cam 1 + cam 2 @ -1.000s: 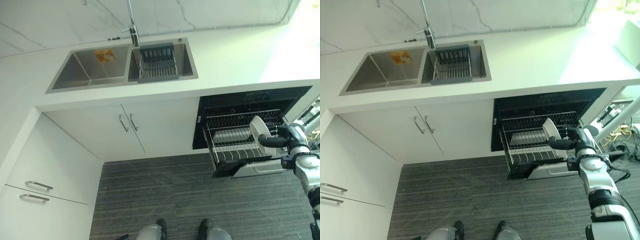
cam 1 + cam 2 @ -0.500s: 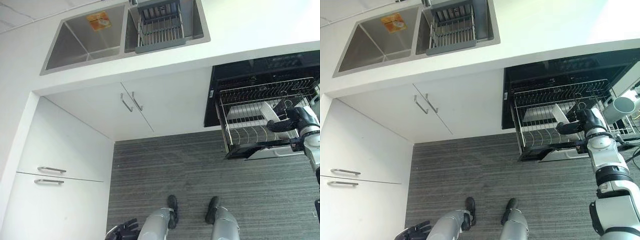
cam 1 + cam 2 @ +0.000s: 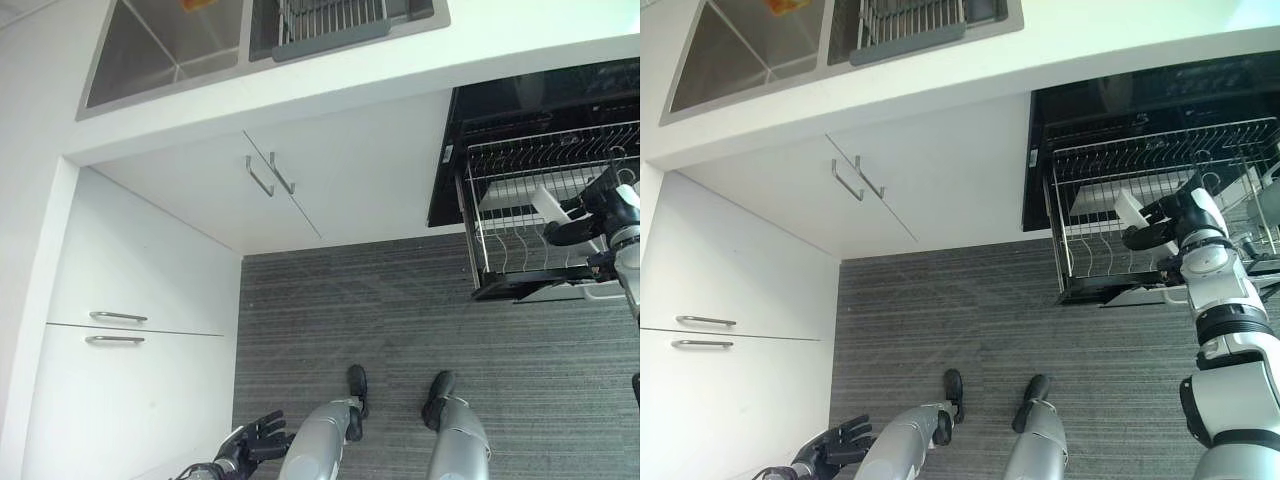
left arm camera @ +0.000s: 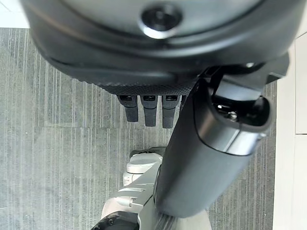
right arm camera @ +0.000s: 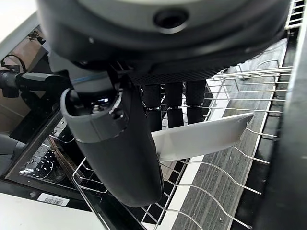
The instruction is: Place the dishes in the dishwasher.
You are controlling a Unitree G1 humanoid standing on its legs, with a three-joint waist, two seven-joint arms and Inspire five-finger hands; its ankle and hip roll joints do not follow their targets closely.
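Above the pulled-out dishwasher rack (image 3: 1140, 225), a white plate (image 5: 201, 136) is pinched by the right robot hand (image 3: 1168, 220), while the left robot hand (image 3: 252, 445) is held relaxed near the floor (image 3: 400, 320).

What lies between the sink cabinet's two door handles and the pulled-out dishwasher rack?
Only plain white cabinet door separates the handles from the rack, seen in both eye views.

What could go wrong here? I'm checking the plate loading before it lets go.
1. The right hand pinches the white plate by one edge, tilted over the wire rack; released now, it may fall flat rather than settle between the tines.
2. The rack is pulled out over the bare floor, so pushing down might jolt it.
3. The left hand hangs low and could not steady anything.
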